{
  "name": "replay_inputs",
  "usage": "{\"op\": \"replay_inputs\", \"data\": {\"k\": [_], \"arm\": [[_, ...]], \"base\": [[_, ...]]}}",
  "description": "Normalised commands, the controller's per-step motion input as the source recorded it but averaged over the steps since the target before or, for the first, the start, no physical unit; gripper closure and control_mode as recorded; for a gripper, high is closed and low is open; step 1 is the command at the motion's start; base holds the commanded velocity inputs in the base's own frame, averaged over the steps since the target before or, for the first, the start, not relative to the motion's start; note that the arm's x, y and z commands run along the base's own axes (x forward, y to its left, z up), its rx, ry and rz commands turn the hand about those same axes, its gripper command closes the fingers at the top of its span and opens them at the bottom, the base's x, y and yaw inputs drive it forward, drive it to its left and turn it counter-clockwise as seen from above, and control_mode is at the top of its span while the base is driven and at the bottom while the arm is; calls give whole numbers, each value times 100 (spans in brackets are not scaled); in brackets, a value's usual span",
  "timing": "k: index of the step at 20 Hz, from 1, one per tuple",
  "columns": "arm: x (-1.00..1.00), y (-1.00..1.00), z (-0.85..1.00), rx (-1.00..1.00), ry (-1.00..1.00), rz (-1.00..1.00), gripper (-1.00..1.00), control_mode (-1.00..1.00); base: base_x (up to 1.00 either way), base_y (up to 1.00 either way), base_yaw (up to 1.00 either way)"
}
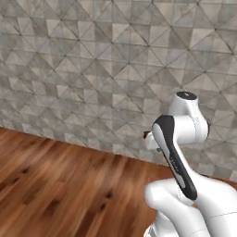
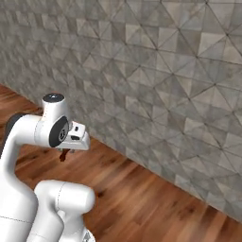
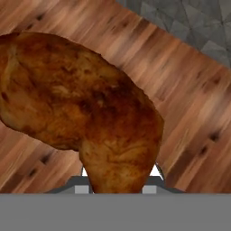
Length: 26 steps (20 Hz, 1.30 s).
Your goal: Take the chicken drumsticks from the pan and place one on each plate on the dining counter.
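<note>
left base view: your arm hides the gripper; wood floor (image 1: 55, 185) and tiled wall (image 1: 92, 69) ahead, no plates here.
right base view: gripper (image 2: 64, 153) under the wrist, small dark-brown bit there, probably the drumstick.
hand view: drumstick (image 3: 85, 113) clamped between nearly closed fingers, hanging above the floor.
risk: grip sits on the narrow end; swing fast and it can slip and drop.

A kitchen is suggested by a grey tiled wall (image 1: 92, 69) at 12 o'clock behind a wood-grain floor (image 1: 55, 185).
</note>
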Motion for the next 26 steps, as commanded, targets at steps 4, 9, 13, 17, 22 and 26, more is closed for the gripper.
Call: {"op": "replay_inputs", "data": {"k": [4,9,13,17,22,26], "arm": [[0,0,0,0,0,0,100,100],[0,0,0,0,0,0,100,100],[0,0,0,0,0,0,100,100],[0,0,0,0,0,0,100,100],[0,0,0,0,0,0,100,100],[0,0,0,0,0,0,100,100]], "base": [[93,4,60],[92,4,61],[100,0,46],[100,0,43],[100,0,43],[100,0,45]]}}
